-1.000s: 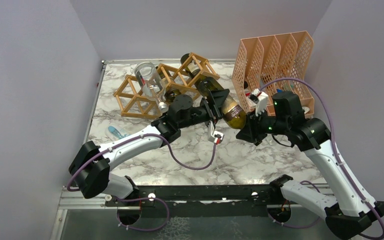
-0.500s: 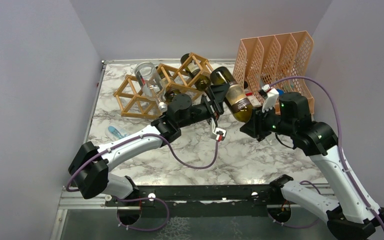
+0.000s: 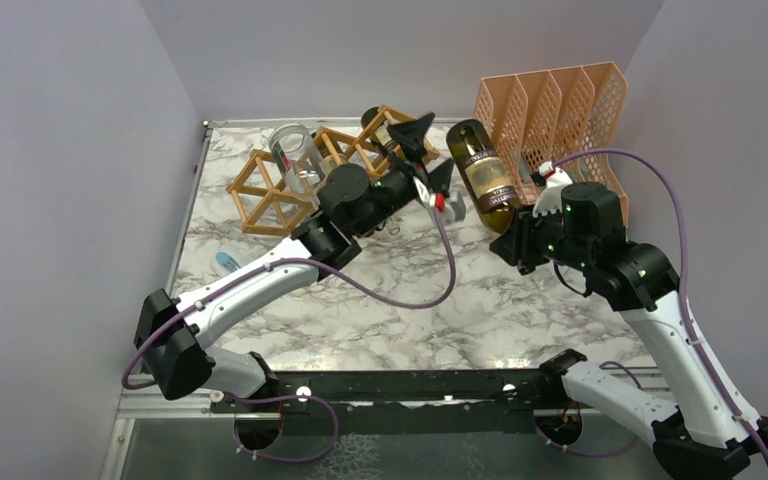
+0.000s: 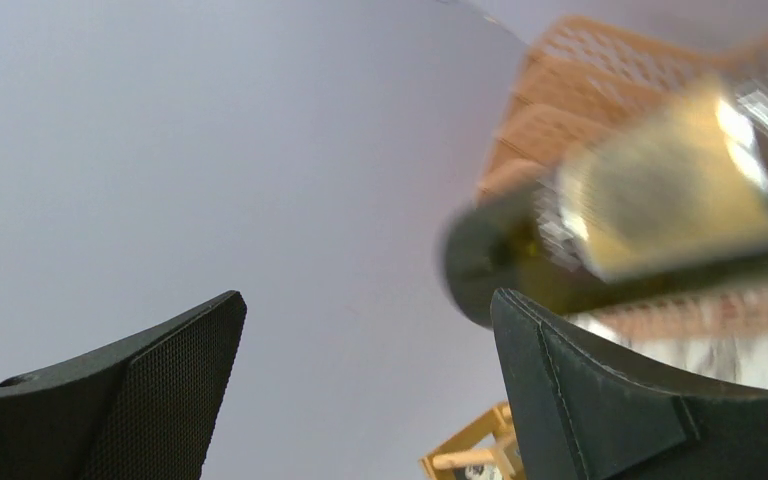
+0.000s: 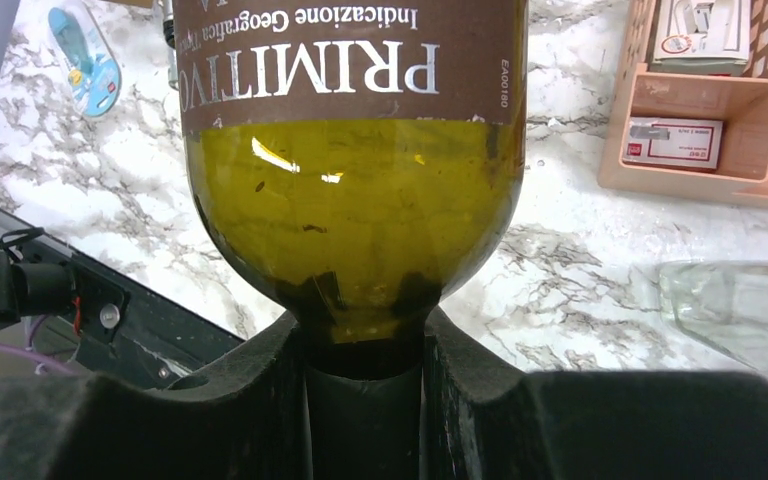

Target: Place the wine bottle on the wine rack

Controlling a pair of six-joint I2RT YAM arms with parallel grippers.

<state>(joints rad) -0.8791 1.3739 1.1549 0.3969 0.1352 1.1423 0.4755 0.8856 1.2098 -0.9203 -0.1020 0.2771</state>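
Mid-air beside wine rack (image 3: 270,195), right gripper (image 5: 363,345) pinches wine bottle (image 3: 484,175) by neck, base up; left gripper (image 4: 365,300) spread, empty. Glass likely heavy, slick, breakable; neck-only hold top-heavy, so brace body.

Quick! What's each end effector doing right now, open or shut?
Left end effector: open, holding nothing.
Right end effector: closed on the neck of the green glass wine bottle.

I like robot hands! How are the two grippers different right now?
The right gripper is shut on the neck of the wine bottle; the left gripper is open, holding nothing. The left gripper is by the wooden rack; the right gripper is nearer the peach file holder. Both are black.
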